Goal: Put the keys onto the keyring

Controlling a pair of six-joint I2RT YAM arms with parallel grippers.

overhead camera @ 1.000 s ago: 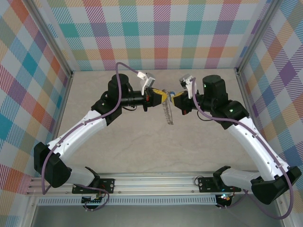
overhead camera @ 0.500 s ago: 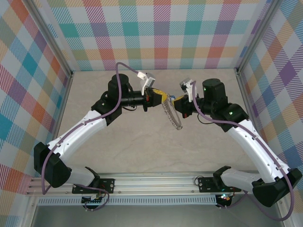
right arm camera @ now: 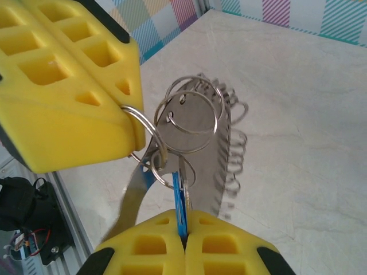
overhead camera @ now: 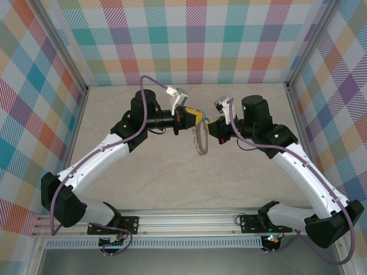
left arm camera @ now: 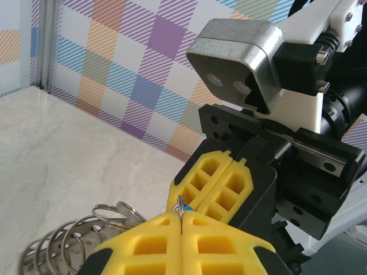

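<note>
Both grippers meet tip to tip above the middle of the table. My left gripper (overhead camera: 198,118) (left arm camera: 181,220) is shut on a thin wire loop of the keyring (overhead camera: 199,141) (right arm camera: 198,123), whose grey hoop hangs below, fringed with small loops (left arm camera: 86,229). My right gripper (overhead camera: 211,124) (right arm camera: 184,229) is shut on the keys (right arm camera: 180,197): the blue tag and the small silver key stand edge-on between its yellow fingers (right arm camera: 143,240). The key's small ring reaches up among the loops beside the left fingers (right arm camera: 69,86). Whether it is threaded on, I cannot tell.
The pale marbled table (overhead camera: 172,172) is walled by checked panels (overhead camera: 195,40) at the back and both sides. An aluminium rail (overhead camera: 189,220) with the arm bases runs along the near edge. The right arm's camera housing (left arm camera: 235,66) sits close ahead in the left wrist view.
The right gripper has shifted slightly down and toward the near edge. The hanging keyring swung out to the right and is back under the grippers. Both stay shut.
</note>
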